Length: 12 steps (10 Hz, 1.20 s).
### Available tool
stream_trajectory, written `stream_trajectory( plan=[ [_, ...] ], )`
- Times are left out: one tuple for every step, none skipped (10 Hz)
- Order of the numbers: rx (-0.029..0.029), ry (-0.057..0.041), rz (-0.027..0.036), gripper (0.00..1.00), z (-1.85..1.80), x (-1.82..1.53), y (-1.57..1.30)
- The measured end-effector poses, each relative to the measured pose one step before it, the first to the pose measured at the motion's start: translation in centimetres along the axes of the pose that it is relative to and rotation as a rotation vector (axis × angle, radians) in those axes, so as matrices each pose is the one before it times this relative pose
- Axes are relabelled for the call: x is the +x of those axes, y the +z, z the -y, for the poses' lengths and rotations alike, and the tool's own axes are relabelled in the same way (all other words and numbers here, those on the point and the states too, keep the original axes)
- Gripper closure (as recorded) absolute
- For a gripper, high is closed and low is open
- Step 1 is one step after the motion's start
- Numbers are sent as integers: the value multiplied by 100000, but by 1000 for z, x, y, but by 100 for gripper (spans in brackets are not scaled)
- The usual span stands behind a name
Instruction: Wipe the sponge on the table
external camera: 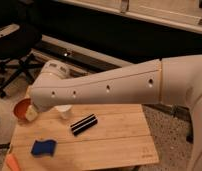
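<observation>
**Figure. Single camera view of the arm over the table.** The white arm (106, 89) crosses the picture from the right edge and bends at a rounded joint above the table's far-left corner. The gripper (30, 114) shows only as a pale end below that joint, over the far-left edge of the table (116, 137) and overlapping the orange bowl (20, 108). Whether the gripper is released, clenched or grasping anything cannot be told, as most of it is hidden under the arm.

The sponge (43, 147), a bright blue pad, lies flat on the table. It is nearer the camera than the gripper and slightly toward picture-right of it. It is clearly apart from the gripper, with bare planks between them, and nothing touches it.

A paper cup (64, 112) stands just to picture-right of the gripper, partly covered by the arm. A black striped block (84, 124) lies farther to picture-right of the gripper, beyond the cup, set at a slant on the planks. An orange carrot-like piece (12, 162) lies at the near-left table edge, beyond the sponge as seen from the gripper. A black office chair (15, 56) stands on the floor behind the gripper.
</observation>
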Motion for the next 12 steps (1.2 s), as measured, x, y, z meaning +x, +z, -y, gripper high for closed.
stream_trajectory(
  plan=[
    [-171, -2431, 1028, 20, -994, 495, 907],
    [234, -2607, 891, 20, -842, 563, 1215],
    [176, -3326, 497, 20, -1005, 513, 1325],
    [357, -2413, -41, 20, -611, 328, 863],
    [787, -3570, -549, 20, -783, 425, 1196],
    [1336, -3813, -1865, 20, -746, 492, 1391],
    [693, -2221, -1377, 20, -535, 165, 935],
    [781, -2483, -2023, 20, -720, -30, 1407],
    [454, -689, -1412, 20, -189, 41, 913],
    [588, -522, -1585, 20, -83, 83, 964],
    [205, -693, -1588, 20, -223, 123, 907],
    [-313, -1228, -2633, 20, -463, 494, 1130]
  ],
)
